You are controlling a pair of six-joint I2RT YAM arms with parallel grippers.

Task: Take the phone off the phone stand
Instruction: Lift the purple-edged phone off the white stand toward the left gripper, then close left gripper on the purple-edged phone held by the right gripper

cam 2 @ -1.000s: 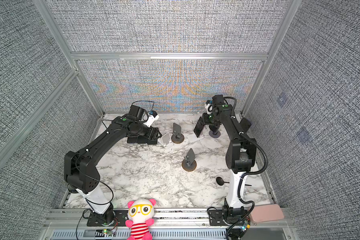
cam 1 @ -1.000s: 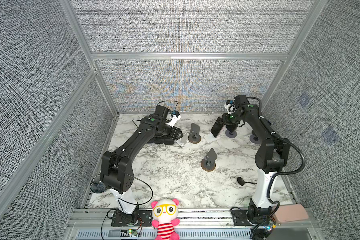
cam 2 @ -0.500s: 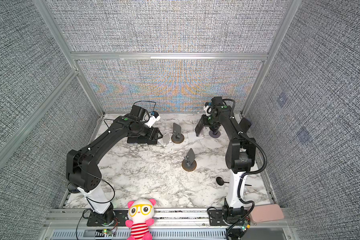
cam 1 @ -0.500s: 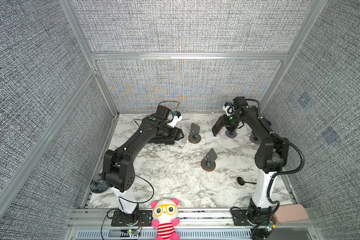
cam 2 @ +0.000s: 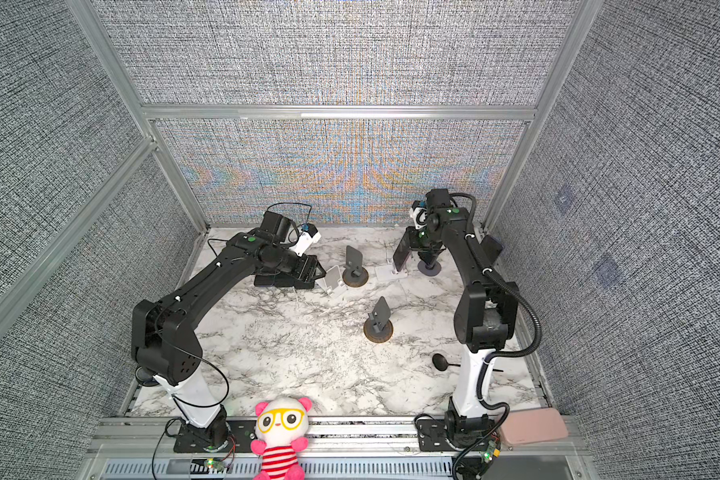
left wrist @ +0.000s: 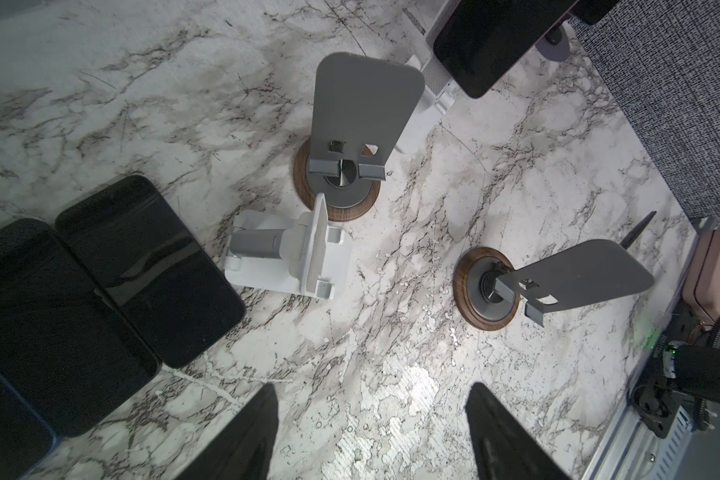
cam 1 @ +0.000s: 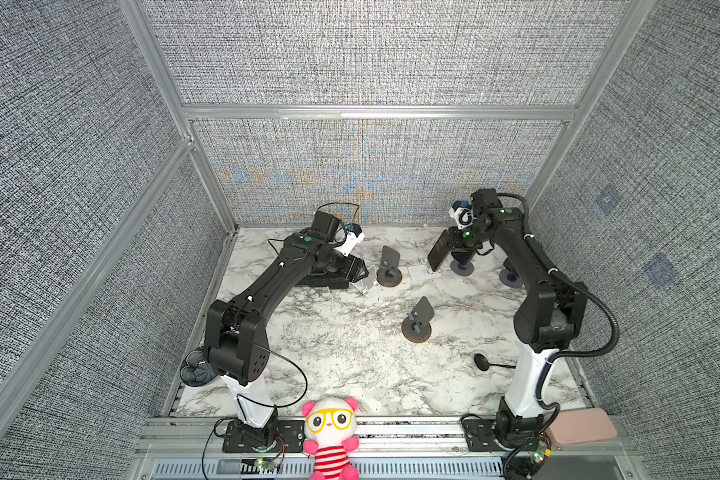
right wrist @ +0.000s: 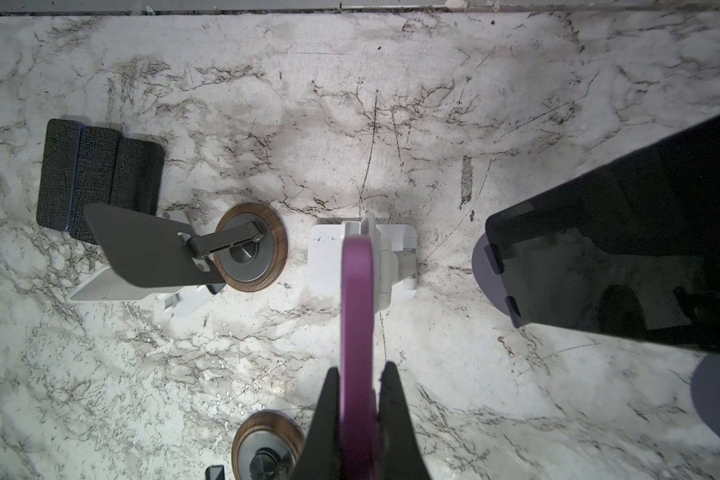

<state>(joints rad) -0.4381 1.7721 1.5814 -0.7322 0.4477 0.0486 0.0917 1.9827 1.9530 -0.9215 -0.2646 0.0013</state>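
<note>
Fingers of the right gripper are pinched tight on the phone, one pad on each broad face, just short of its upper end. The purple case edge runs straight out from the pinch toward the white stand. Its far end sits just off the cradle lip, so my read is gripped and already lifted clear. Both top views agree: the phone is held just off that stand near the rear wall, with the gripper over its top end.

Now, the feel of it. That's a stiff slab with no give and some weight hanging below the pinch. The glass front is slick, but the case looks rubbery and should help the pads bite. A hold near the top suits a straight pull along the lean, though a sideways swing could let it pivot in the pads. The stand looks light, so it could have dragged along had the lip snagged.

Close company, too: a dark phone on a purple stand just beside, and a grey stand on the other side.

Over to the left gripper: fingers spread wide with nothing between them. It hovers above bare table, near an empty white stand and flat phones.
</note>
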